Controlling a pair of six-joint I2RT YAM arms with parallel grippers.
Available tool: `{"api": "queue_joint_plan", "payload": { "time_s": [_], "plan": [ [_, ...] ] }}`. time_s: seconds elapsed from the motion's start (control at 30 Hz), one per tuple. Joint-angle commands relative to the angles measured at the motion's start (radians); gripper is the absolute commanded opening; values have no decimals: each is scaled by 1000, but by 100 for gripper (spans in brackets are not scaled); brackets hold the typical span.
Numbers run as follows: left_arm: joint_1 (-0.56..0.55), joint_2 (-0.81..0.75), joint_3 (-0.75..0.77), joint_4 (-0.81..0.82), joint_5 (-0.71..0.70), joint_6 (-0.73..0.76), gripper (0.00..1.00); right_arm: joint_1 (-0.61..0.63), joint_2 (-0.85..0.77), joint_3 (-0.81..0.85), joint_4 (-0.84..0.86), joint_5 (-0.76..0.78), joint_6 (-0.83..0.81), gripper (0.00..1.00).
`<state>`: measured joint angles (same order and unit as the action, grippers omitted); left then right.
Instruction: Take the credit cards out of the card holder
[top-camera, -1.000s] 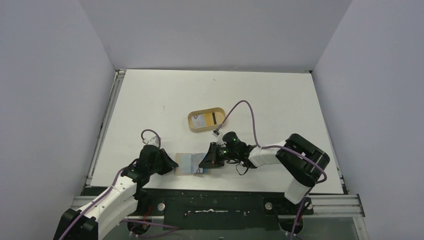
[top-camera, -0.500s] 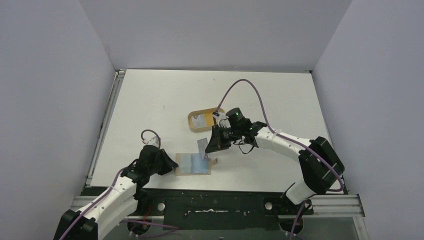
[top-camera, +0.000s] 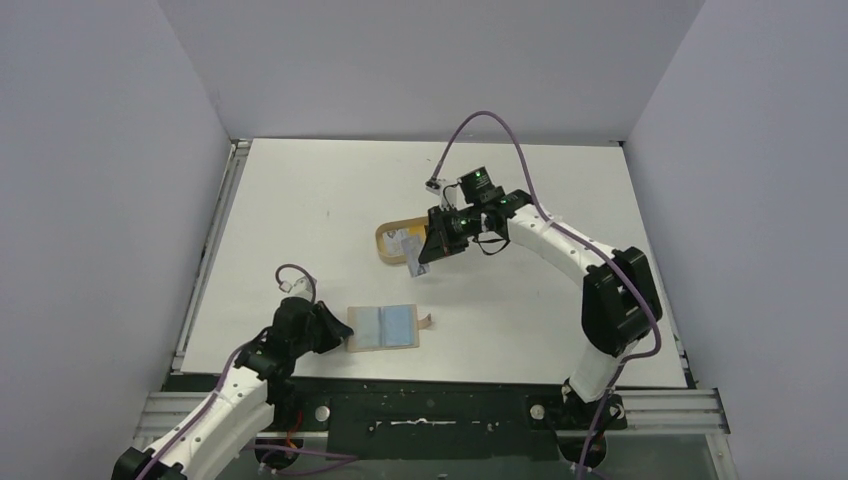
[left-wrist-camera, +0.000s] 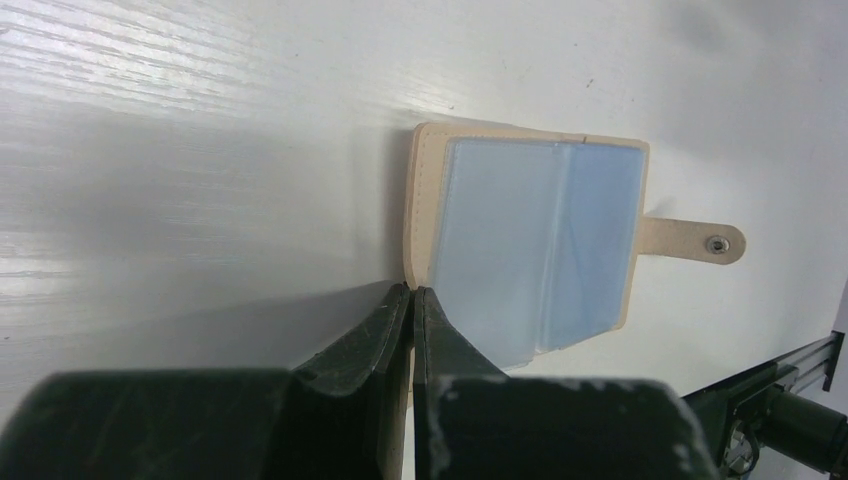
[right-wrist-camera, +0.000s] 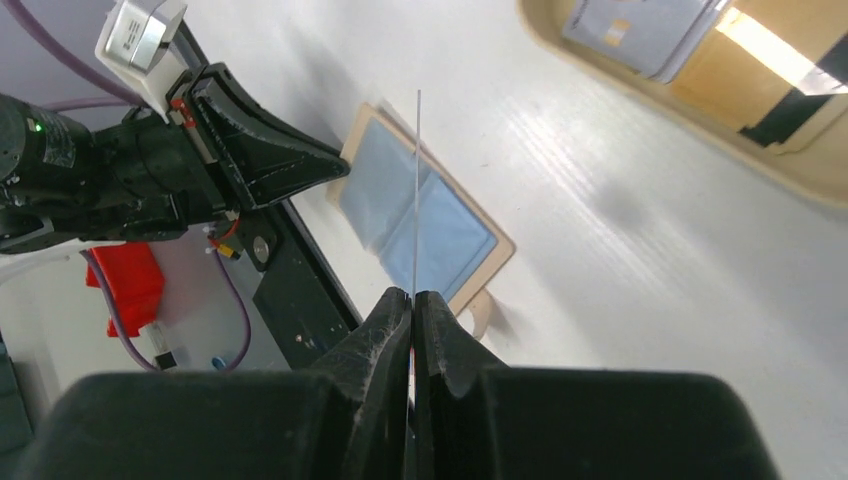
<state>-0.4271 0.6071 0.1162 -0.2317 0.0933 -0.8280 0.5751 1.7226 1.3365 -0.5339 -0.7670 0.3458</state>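
**One card is riding over to the tray**

The left claw (left-wrist-camera: 411, 292) is staying clenched on the corner edge of the card holder (left-wrist-camera: 530, 240), keeping it flat and open on the table (top-camera: 300, 220). The card holder is lying right at this claw's tips and spreading out in front of them. Its strap tab (left-wrist-camera: 695, 243) is poking out on the far side. Pale blue is showing inside it, but I cannot tell if that is more cards or just see-through pockets.

The right claw (right-wrist-camera: 412, 298) is doing the new thing. A second ago it was sitting down low at the card holder. Now it is hanging up high and away from it, squeezing a thin card (right-wrist-camera: 417, 190) tight. The card is sticking straight out from between its fingers. That is meaning one more card is out of the card holder.

The tray (right-wrist-camera: 780, 160) is waiting just past this claw's tips, with another card (right-wrist-camera: 640, 30) already lying in it. The card holder is now sitting well apart from this claw, down below the held card.
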Motion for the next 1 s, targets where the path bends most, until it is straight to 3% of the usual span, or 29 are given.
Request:
{"api": "queue_joint_plan", "payload": {
  "time_s": [0.0, 0.3, 0.97],
  "plan": [
    [-3, 33, 26, 35, -35, 24, 0, -69, 58, 121, -73, -54, -92, 0],
    [3, 82, 28, 93, -43, 39, 0, -117, 223, 311, -105, -74, -117, 0],
    [21, 40, 13, 75, -27, 43, 0, -57, 437, 365, 238, -3, 174, 0]
  ]
}}
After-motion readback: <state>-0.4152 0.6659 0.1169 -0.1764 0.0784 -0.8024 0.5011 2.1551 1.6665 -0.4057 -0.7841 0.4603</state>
